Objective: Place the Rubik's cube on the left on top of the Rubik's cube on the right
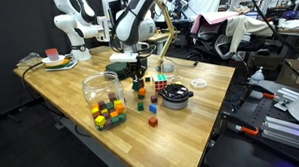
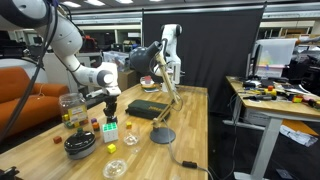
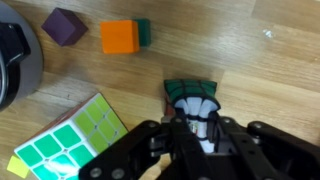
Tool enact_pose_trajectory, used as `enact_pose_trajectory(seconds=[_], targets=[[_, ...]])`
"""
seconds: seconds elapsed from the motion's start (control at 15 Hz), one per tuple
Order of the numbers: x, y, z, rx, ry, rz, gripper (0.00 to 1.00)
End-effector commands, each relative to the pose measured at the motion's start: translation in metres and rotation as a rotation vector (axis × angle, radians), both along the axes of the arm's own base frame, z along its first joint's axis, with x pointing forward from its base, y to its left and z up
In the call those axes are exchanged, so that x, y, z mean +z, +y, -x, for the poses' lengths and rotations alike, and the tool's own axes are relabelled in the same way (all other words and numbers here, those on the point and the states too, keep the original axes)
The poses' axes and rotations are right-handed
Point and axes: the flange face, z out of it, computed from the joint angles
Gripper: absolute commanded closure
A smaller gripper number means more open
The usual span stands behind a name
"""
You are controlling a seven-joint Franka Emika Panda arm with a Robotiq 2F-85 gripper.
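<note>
Gripper [image 3: 200, 118] fingers are crowding over a dark green object [image 3: 190, 90], hiding most of it, so whether you are clamping it cannot be told. Rubik's cube [image 3: 75, 140] is lying just beside, running off the picture's bottom edge.

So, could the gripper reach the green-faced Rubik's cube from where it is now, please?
Probably yes: the gripper hovers right beside the Rubik's cube, whose top is bare; the orange block lies clear of it.
</note>
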Motion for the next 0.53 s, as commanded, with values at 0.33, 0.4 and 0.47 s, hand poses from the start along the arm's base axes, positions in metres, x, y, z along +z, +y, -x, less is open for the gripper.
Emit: enact_pose_trajectory(seconds=[0.33, 0.4, 0.47], targets=[[0.095, -0.027, 0.028, 0.110, -0.051, -0.033, 0.95], [0.103, -0.031, 0.034, 0.129, -0.047, -0.029, 0.95], [0.108, -0.036, 0.040, 0.144, -0.041, -0.024, 0.95]])
